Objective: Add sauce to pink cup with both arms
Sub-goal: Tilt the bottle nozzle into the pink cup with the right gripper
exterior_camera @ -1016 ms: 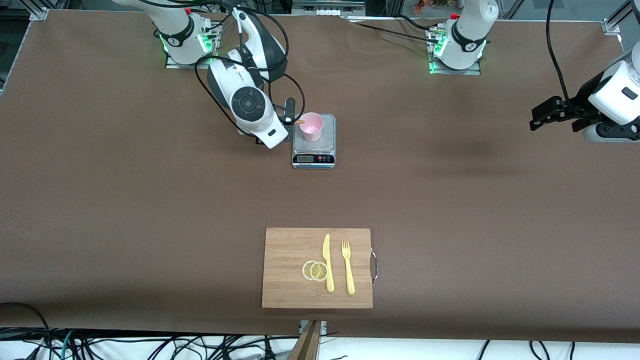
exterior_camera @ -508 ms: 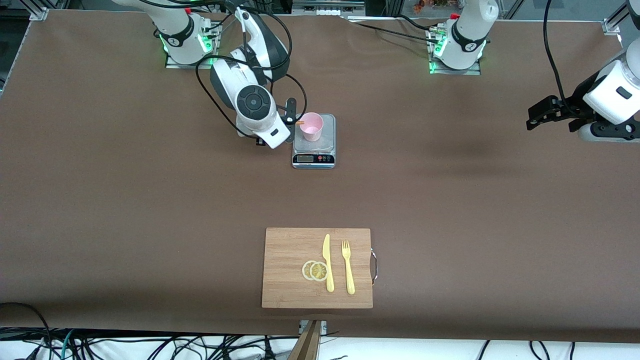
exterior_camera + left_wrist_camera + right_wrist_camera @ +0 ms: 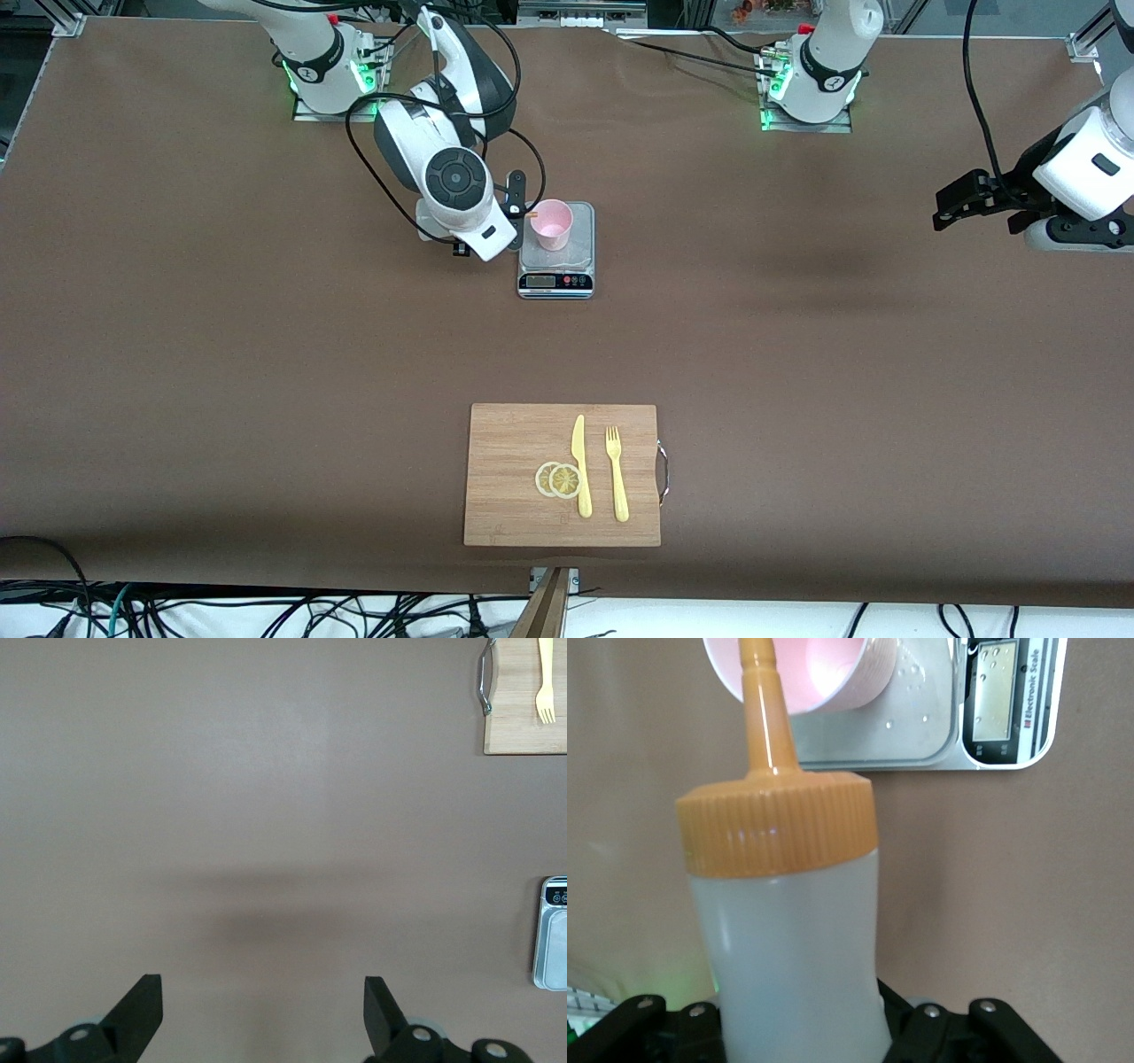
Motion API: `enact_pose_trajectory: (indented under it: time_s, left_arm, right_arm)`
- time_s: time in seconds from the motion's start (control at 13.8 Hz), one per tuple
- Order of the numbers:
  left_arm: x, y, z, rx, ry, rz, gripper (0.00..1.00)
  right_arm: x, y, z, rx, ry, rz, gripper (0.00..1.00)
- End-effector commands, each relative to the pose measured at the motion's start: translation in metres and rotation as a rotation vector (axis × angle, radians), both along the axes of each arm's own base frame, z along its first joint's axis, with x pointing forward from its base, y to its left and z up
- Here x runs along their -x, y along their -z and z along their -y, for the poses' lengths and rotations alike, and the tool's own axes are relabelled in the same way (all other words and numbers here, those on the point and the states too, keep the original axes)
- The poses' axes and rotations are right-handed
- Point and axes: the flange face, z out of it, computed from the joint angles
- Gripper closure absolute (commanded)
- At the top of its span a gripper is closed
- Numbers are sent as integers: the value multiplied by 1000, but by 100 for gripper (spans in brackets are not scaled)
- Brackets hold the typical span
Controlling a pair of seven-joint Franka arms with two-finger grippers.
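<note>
My right gripper (image 3: 799,1028): clamped on the sauce bottle (image 3: 788,930) low on its body, tipped so the orange nozzle (image 3: 764,704) reaches over the rim of the pink cup (image 3: 552,223). My judgement: the low grip leaves the soft middle free to squeeze and puts the nozzle over the cup's mouth, so nothing lands outside.

Pink cup: upright on the scale (image 3: 556,251), toward the right arm's end of the table. It stands on the scale's tray, presumably so the added amount can be weighed; the display (image 3: 995,691) faces the front camera. Droplets show on the tray beside the cup.

My left gripper (image 3: 262,1014): fingers spread wide, holding nothing, waiting over bare brown table (image 3: 266,797) at the left arm's end, well apart from the cup.

Also present, nearer the front camera: a wooden cutting board (image 3: 514,478) bearing a yellow knife (image 3: 580,465), a yellow fork (image 3: 617,474) and two lemon slices (image 3: 558,479), untouched.
</note>
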Motion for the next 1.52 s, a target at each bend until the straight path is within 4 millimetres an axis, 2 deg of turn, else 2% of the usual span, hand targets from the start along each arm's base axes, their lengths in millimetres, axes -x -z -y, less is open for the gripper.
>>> enact_pose_trajectory:
  time_s: [0.0,0.36,0.8,1.45]
  left_arm:
    - [-3,-6,0,-30,24,3,0]
    - [-3,-6,0,-30,25,3,0]
    - [-2,-6,1,-30,27,3,0]
    - [-2,-7,2,-30,28,3,0]
  right_arm:
    - [-1,-9,-7,31,-12,4,100]
    - [-4,-15,-18,54,-30,9,100]
    - [-10,-7,-27,77,-26,18,100]
    - [-7,-2,-36,150,-40,21,100]
